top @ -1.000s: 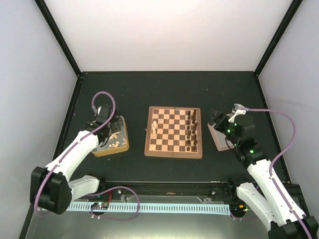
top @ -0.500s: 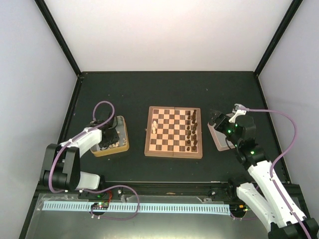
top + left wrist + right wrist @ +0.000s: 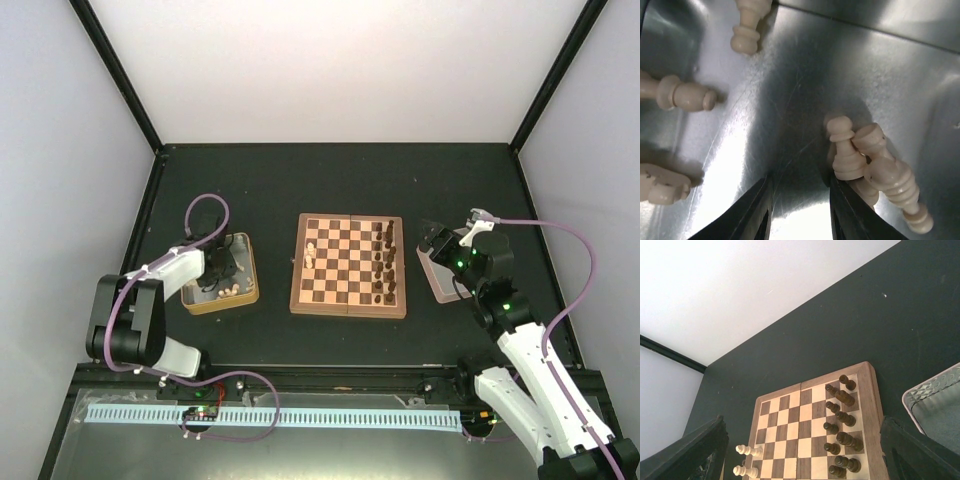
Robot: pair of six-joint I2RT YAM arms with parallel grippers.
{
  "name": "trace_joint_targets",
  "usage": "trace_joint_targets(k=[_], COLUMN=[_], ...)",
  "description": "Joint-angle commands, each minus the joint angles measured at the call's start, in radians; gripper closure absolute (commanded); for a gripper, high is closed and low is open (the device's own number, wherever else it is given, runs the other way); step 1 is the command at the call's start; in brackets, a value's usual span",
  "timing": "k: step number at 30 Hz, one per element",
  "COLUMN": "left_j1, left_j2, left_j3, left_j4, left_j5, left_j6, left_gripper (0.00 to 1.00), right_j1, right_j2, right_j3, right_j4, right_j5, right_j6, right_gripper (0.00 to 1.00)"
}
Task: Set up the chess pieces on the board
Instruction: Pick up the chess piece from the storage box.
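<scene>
Reaching down into the gold-tan tin [image 3: 805,90] on the tabletop [image 3: 250,190] left of the board [image 3: 340,285], the left end effector [image 3: 800,187] is only partly open. Its fingers [image 3: 757,215] stand a narrow gap apart, and only the tin's bare metal floor shows between them, so it has hold of nothing. The chess pieces [image 3: 862,160] nearest it are a small pale heap just outside one finger; whether that finger touches the heap cannot be told. Other pale pieces [image 3: 682,95] lie on their sides, scattered across the tin floor.

On the board, the dark pieces [image 3: 840,425] stand upright in the two files along the edge farthest from the tin. Two pale pieces [image 3: 745,462] stand close together on the edge nearest the tin. The squares between the two groups are bare.

To the right of the board, the right end effector [image 3: 432,240] hangs above the silver-grey tray [image 3: 940,415]. Its fingers [image 3: 690,455] are spread wide apart and hold nothing.
</scene>
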Motion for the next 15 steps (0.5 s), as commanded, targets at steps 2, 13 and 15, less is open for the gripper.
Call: trace_joint_targets(k=[2, 13, 15], left_j1=[0.012, 0.012, 0.012], left_j2=[0.010, -0.088, -0.086], left_j3=[0.062, 0.032, 0.027], left_j4=[0.025, 0.074, 0.089], left_j5=[0.001, 0.091, 0.109], left_j6=[0.006, -0.023, -0.034], left_gripper=[0.66, 0.67, 0.67], right_j1=[-0.005, -0.006, -0.005], right_j2=[0.003, -0.001, -0.001], right_j3=[0.008, 0.009, 0.009], right_j4=[0.007, -0.006, -0.006], right_j5=[0.001, 0.001, -0.002], right_j6=[0.003, 0.002, 0.003], right_gripper=[0.16, 0.16, 0.16])
